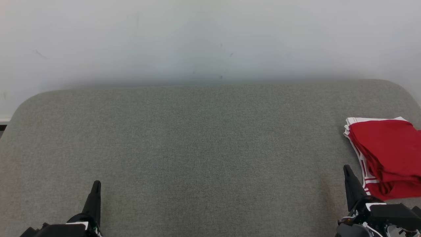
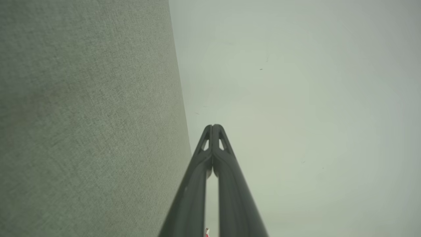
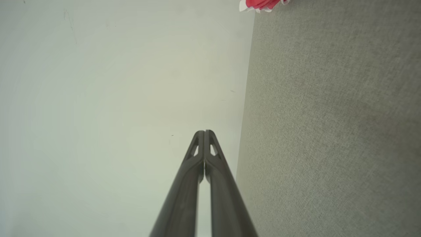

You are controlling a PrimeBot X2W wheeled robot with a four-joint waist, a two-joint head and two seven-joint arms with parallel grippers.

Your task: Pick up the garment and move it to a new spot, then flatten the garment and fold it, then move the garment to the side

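The left pincer is at the near left edge of the grey fabric-covered bench, its two dark fingers pressed tip to tip with nothing between them. The right pincer, at the near right, is closed and empty in the same way, fingers pointing towards the pale wall behind the bench. Just beyond and to the right of the right pincer, apart from its fingers, the red garment with white trim lies folded in layers at the bench's right edge, partly cut off by the head view's border.
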